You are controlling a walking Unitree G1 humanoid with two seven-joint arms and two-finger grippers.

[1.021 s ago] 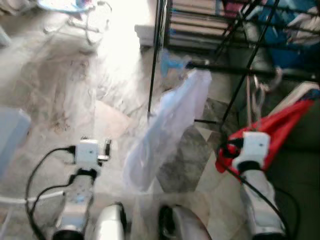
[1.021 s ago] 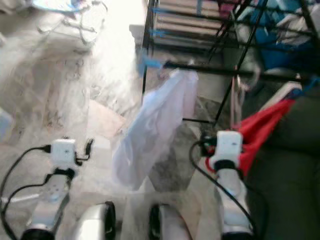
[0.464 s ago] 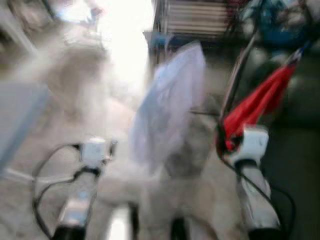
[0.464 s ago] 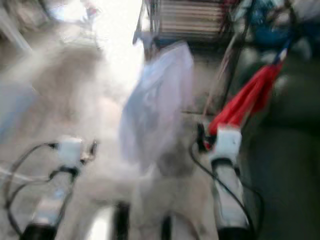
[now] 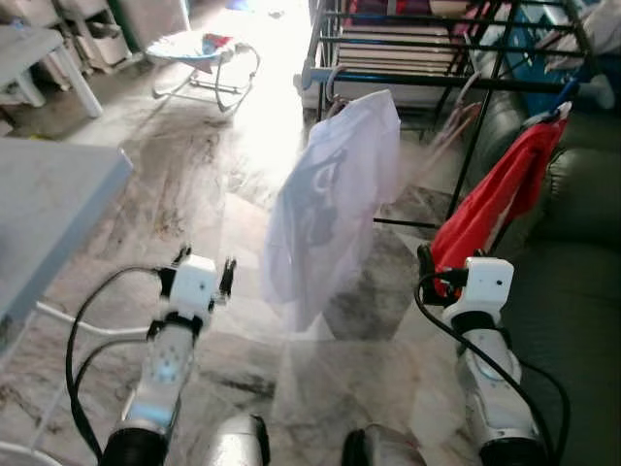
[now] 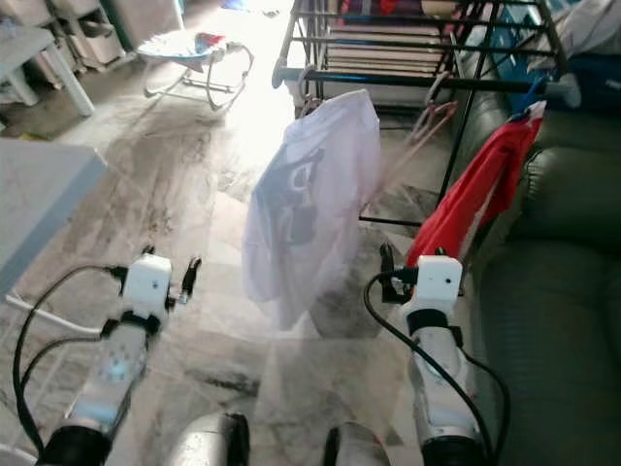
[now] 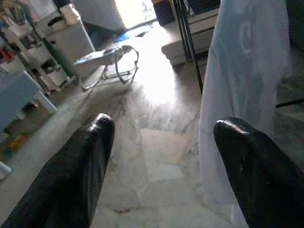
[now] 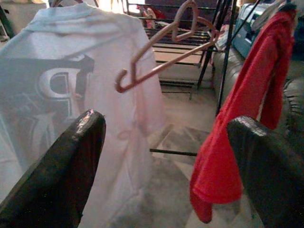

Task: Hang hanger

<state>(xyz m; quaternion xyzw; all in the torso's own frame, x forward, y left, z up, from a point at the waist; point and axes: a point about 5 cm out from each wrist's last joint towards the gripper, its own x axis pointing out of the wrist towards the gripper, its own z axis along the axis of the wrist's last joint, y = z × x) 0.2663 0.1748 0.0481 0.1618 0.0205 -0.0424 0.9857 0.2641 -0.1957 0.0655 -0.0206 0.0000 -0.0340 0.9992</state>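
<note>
The right gripper (image 8: 166, 156) has its two black fingers (image 8: 61, 175) spread wide with nothing between them — past the gap hangs the pink hanger (image 8: 166, 52), empty and tilted, one arm end swung low while its hook is at the black drying rack (image 5: 466, 58). The hanger dangles between a white T-shirt (image 5: 330, 204) with a dark print and a red garment (image 5: 495, 194), both hung from the same rack rail. The red garment is just beside the right wrist in the head views.

The left gripper (image 7: 161, 156) is likewise released, fingers (image 7: 71, 175) apart and holding nothing — it points over the pale marble floor (image 5: 194, 165) toward the white T-shirt's edge, well short of the rack.

A dark green sofa (image 5: 572, 291) runs along the robot's right, with the red garment draped close to its arm. To the left stands a grey table (image 5: 49, 204), and farther back a baby bouncer (image 5: 204, 53) sits on the sunlit floor near white shelving (image 5: 92, 34)
</note>
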